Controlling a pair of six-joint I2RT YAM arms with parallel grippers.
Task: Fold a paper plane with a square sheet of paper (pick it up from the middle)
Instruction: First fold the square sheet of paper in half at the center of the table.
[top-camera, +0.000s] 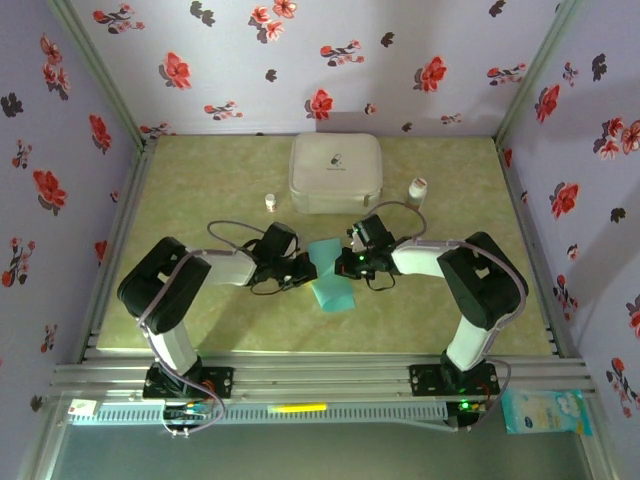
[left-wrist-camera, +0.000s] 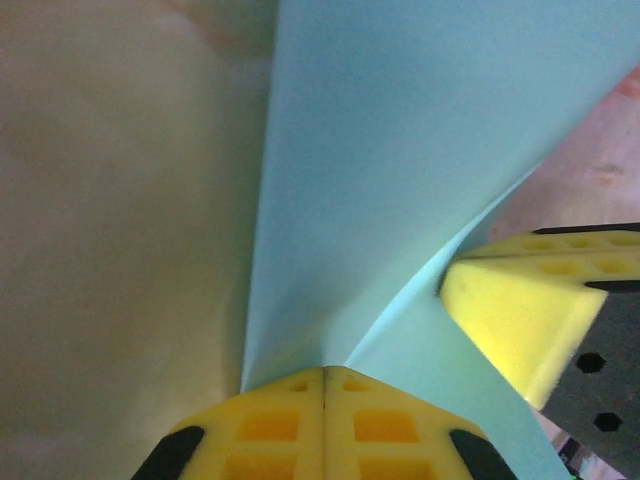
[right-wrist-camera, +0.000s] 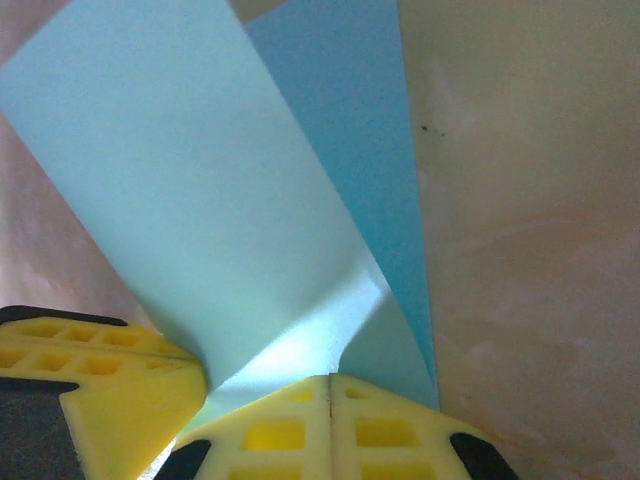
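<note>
Pinching the paper (top-camera: 331, 276) from opposite sides, the two grippers meet nose to nose over the table (top-camera: 200, 190). The left gripper (top-camera: 303, 268) is clamped on the paper's left edge and the right gripper (top-camera: 352, 265) on its right edge, so the paper sits between them. Whether it touches the table cannot be told.

In the left wrist view the yellow fingers (left-wrist-camera: 270, 430) press together with the paper trapped in their seam. The paper fans away ahead of them and curves to the right, where a yellow finger of the right gripper touches it. In the right wrist view that gripper's fingers (right-wrist-camera: 390, 430) are likewise closed on the paper. A pale flap lies over a darker blue layer ahead of them, and a finger of the left gripper sits just to their left against the paper.

Beyond both grippers stands a white case (top-camera: 335, 172), well apart from the paper, with one bottle (top-camera: 270, 201) at its left and another (top-camera: 417, 188) at its right.
</note>
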